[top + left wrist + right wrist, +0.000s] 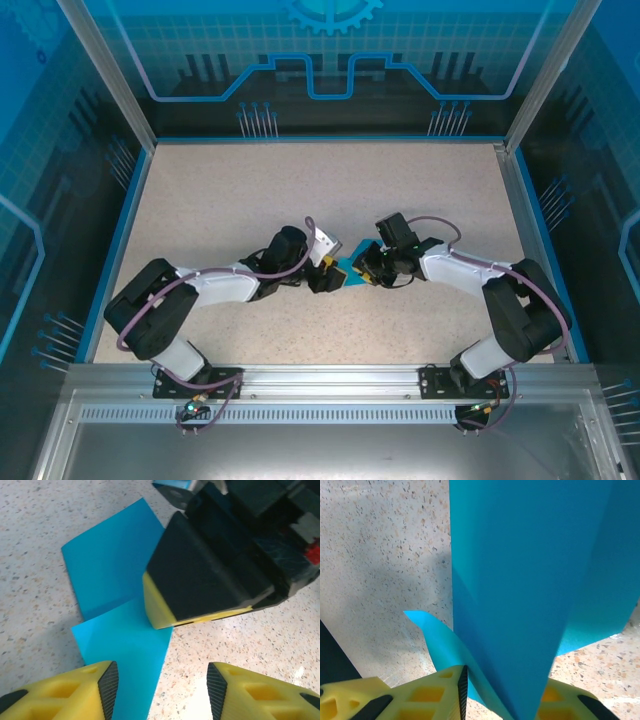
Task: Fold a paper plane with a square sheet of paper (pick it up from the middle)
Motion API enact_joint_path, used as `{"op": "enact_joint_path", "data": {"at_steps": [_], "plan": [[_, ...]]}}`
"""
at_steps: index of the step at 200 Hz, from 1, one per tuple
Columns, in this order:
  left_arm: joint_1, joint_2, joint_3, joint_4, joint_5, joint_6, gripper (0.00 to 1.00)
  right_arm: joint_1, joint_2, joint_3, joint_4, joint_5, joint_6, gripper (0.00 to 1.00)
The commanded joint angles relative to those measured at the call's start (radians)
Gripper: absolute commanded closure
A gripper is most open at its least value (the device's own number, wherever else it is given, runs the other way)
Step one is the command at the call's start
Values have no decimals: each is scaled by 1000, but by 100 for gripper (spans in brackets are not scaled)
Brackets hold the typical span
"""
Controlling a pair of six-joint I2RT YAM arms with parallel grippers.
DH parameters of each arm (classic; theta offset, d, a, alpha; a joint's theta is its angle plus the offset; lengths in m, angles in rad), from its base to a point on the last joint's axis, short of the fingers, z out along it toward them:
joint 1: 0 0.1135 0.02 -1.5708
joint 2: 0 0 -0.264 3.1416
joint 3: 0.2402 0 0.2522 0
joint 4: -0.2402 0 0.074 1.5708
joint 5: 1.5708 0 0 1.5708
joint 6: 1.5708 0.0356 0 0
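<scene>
Jaws of the left gripper [162, 687] were open over the creased turquoise sheet [115, 565] on the bench [35, 525]; the right gripper [502, 695] had jaws parted around it.

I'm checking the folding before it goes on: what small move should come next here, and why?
Probably lower the left gripper to pin the flat near part of the paper to the table. Its fingers are apart over that edge, while the right gripper straddles a raised flap with its fingers apart, so nothing seems to clamp the sheet.
</scene>
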Motion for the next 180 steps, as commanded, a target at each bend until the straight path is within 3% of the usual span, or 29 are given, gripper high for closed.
{"op": "enact_joint_path", "data": {"at_steps": [1, 88, 148, 180], "plan": [[-32, 15, -17, 27, -14, 87, 49, 13, -24, -2, -25, -14, 13, 74], [-106, 121, 15, 42, -164, 184, 55, -1, -59, -40, -2, -30, 45, 76], [-122, 163, 29, 72, -213, 214, 61, -23, -89, -75, 29, -37, 78, 77], [-126, 169, 31, 82, -219, 224, 62, -34, -87, -85, 54, -45, 84, 82]]}}
